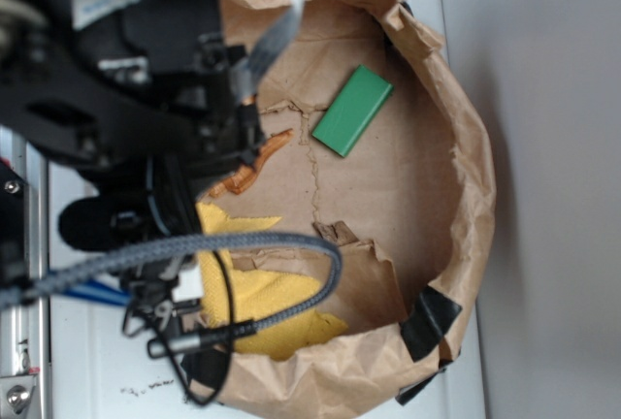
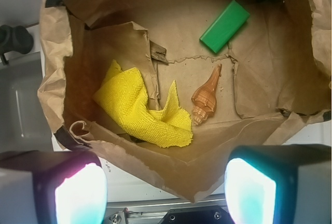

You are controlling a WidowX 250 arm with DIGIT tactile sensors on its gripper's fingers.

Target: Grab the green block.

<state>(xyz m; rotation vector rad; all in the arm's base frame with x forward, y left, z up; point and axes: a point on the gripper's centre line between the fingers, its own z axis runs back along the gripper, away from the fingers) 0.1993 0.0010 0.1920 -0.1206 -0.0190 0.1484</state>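
Three loose things lie on the floor of the brown paper bag (image 2: 57, 79): the green block (image 2: 224, 26), an orange seashell (image 2: 205, 99) and a yellow cloth (image 2: 140, 110). Your gripper (image 2: 166, 187) hangs above the bag's near rim with its two fingers (image 2: 80, 193) spread wide, holding nothing. You'll find the block on the open floor, clear of the walls, up and right of the gripper in the wrist view, well apart from it, beyond the shell.

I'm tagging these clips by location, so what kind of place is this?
Probably a lab test rig, not a home. A torn paper bag, rolled down into a bin, sits on a white surface and holds unrelated props: a green block, a seashell and a yellow cloth. The end effector is open above.
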